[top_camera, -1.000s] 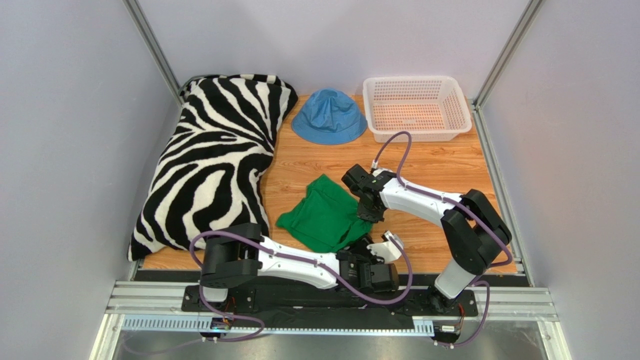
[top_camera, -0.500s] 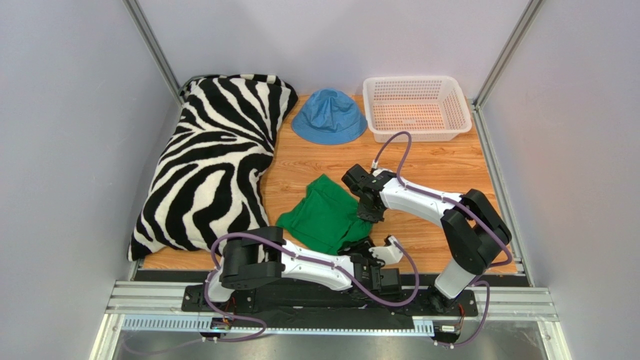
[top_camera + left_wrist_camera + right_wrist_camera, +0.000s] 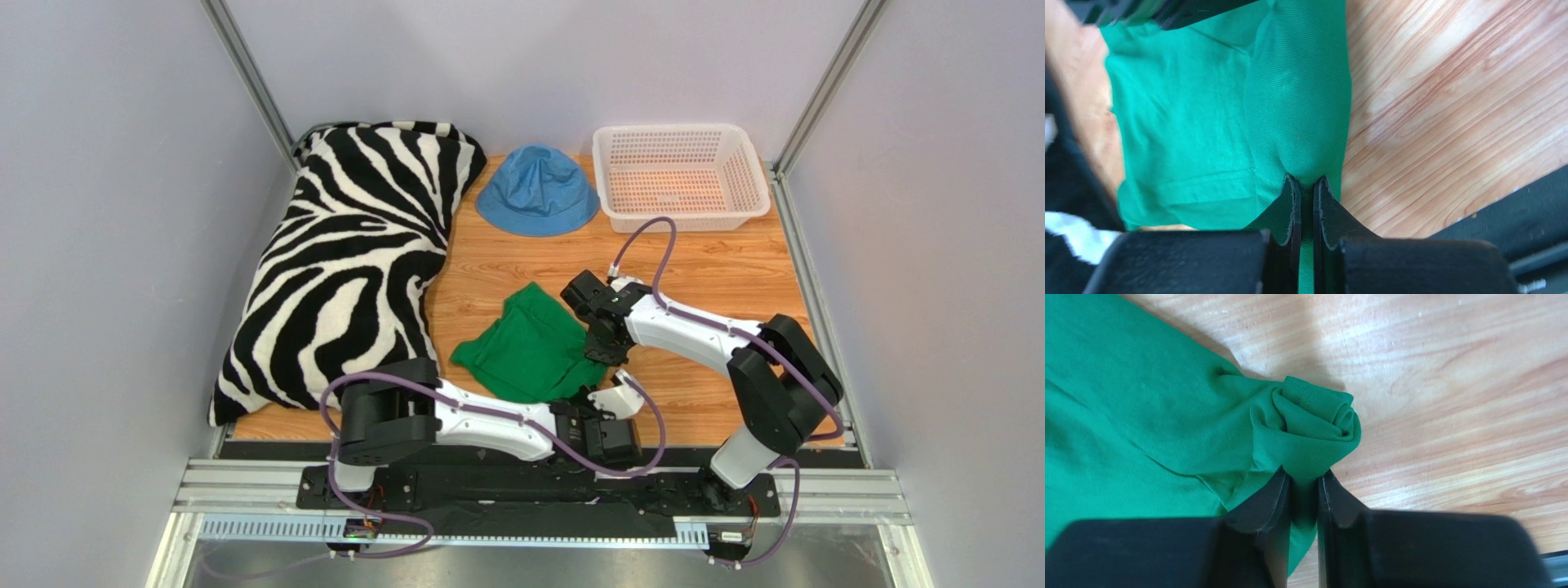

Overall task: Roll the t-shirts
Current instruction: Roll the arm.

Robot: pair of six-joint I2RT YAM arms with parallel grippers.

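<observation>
A light wood-grain tabletop [image 3: 724, 263] fills the middle of the top view, closed in by pale grey walls.

At the left of that view lies one large black-and-white zebra-striped pillow [image 3: 350, 263], running from the upper left down to the near edge. Just right of its lower half, in the centre of the frame, lies the one plain bright green cotton t-shirt [image 3: 530, 349], bunched and partly rolled along its right side. Above it, at upper centre, sits one blue fabric bucket hat [image 3: 537, 190], and right of the hat one white perforated plastic basket [image 3: 672, 128].

Two white and black arms reach the shirt. The left gripper [image 3: 1303, 184], at the bottom centre of the left wrist view, has its jaws nearly together, pinching a thin fold of green cloth at the near end of a rolled tube that runs up the frame. The right gripper [image 3: 1304, 478], at the bottom centre of the right wrist view, is likewise clamped on the shirt, its black fingers [image 3: 1275, 490] squeezing cloth just below a tight spiral of rolled fabric that rests on the wood.
</observation>
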